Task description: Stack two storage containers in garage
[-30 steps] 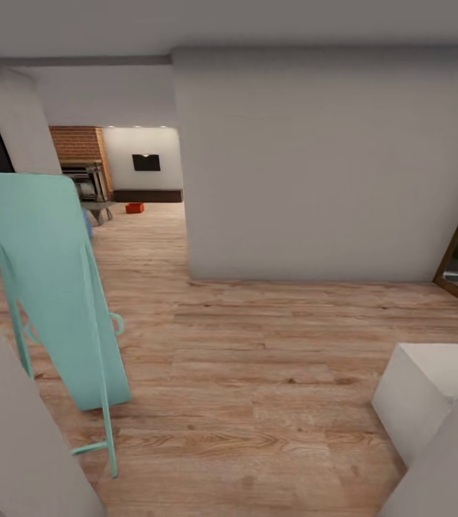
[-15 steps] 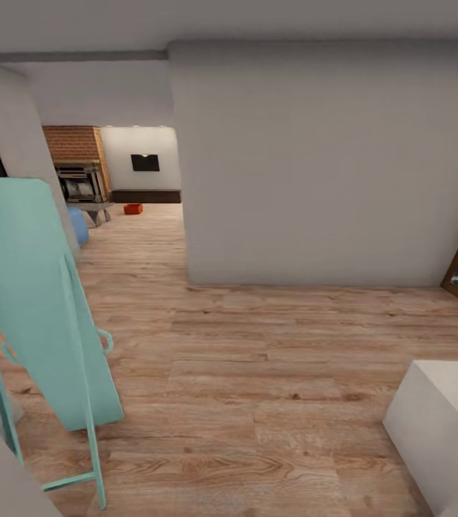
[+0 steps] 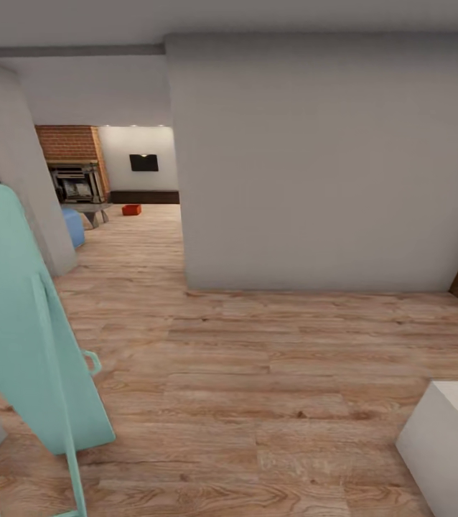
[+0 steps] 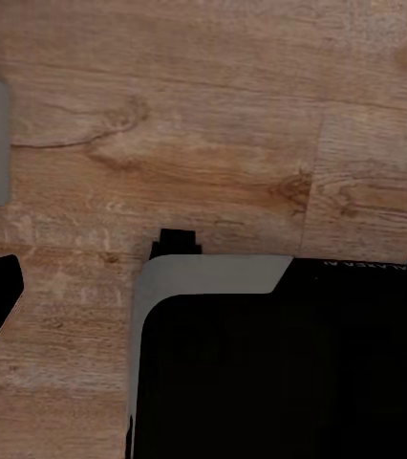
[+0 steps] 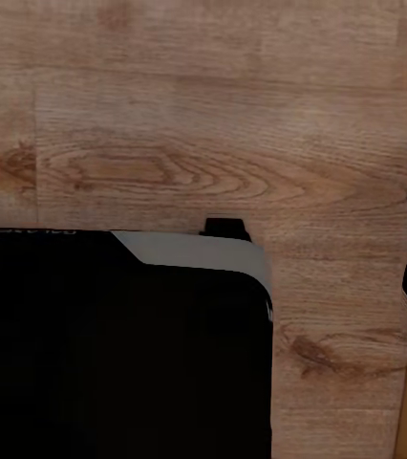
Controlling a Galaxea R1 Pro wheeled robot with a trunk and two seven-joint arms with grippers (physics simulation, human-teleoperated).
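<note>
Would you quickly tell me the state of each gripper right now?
Left gripper: cannot be told; its fingers are not visible.
Right gripper: cannot be told, for the same reason.

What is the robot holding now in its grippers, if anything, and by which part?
It cannot be told. Both wrist views look down at the wood plank floor past dark robot bodywork. One orange-red container lies far off on the living room floor, untouched.

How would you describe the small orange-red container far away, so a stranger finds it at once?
Look past the big white wall into the far room with the brick fireplace. The storage container sits on the wood floor right of the fireplace, the sole orange-red thing there.
</note>
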